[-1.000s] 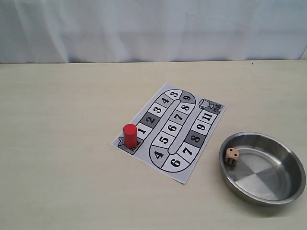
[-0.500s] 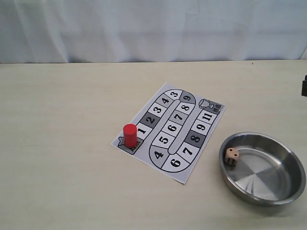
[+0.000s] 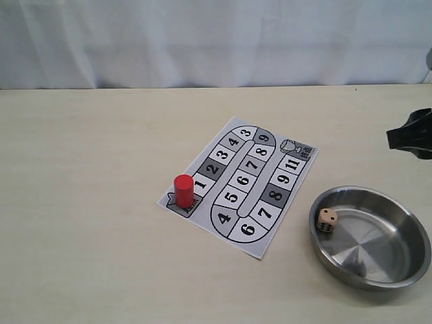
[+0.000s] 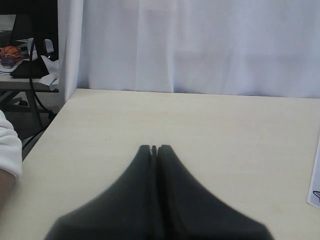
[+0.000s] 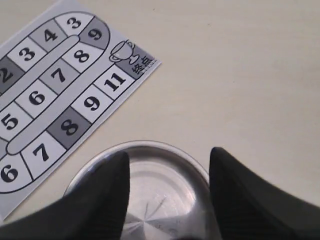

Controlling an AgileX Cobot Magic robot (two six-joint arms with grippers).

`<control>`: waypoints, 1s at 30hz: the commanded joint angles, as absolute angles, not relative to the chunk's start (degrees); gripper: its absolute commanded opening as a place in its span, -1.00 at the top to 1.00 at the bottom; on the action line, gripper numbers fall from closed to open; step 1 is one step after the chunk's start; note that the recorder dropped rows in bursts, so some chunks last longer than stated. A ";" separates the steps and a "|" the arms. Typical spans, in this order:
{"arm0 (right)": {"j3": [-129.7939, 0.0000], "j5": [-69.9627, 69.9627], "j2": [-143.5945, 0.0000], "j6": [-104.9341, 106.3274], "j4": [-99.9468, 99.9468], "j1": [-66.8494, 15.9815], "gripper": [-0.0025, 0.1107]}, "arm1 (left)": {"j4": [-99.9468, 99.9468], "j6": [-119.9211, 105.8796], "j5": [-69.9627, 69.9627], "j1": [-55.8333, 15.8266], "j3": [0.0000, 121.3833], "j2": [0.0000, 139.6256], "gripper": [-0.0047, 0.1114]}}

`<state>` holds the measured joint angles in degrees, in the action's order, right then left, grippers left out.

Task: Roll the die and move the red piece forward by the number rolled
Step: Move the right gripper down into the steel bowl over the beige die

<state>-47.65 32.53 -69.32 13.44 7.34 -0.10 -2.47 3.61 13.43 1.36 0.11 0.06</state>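
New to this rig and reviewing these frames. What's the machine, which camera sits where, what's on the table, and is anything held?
It's a robot with two arms, each ending in a two-fingered gripper. One picture comes from a fixed camera off the arms that sees the whole table. The other two come from cameras on the wrists, each looking along its own fingers.

On the table are a paper board with numbered squares, a red piece standing on the start corner beside square 1, and a steel dish with the die inside, near the wall on the board's side.

The left gripper is shut on nothing, over bare table. The right gripper is open above the dish. In the fixed view, only its dark tip shows at the right edge. Nothing is held.
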 commanded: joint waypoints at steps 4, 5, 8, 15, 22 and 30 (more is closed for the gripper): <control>-51.39 40.30 -76.21 22.03 14.52 -0.14 0.12 | -2.39 3.69 13.33 1.36 0.00 0.00 0.92; -52.01 41.32 -77.44 22.03 14.52 -0.14 0.12 | -2.39 3.69 13.33 1.36 0.00 0.00 0.92; -53.29 42.45 -80.85 22.99 14.81 -0.14 0.12 | -2.39 3.69 13.33 1.36 0.00 0.00 0.92; -53.98 43.44 -86.73 28.22 17.11 -0.14 0.12 | -2.50 3.69 12.96 1.36 0.00 0.00 0.92; -53.98 43.91 -89.14 32.69 17.11 -0.87 0.12 | -2.50 3.69 12.96 1.36 0.00 0.00 0.92; -53.98 42.03 -92.45 37.07 14.68 -6.44 0.12 | -2.50 3.69 12.96 1.36 0.00 0.00 0.92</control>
<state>-53.70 43.12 -91.24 35.80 16.44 -5.00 -2.47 3.61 13.43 1.36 0.11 0.06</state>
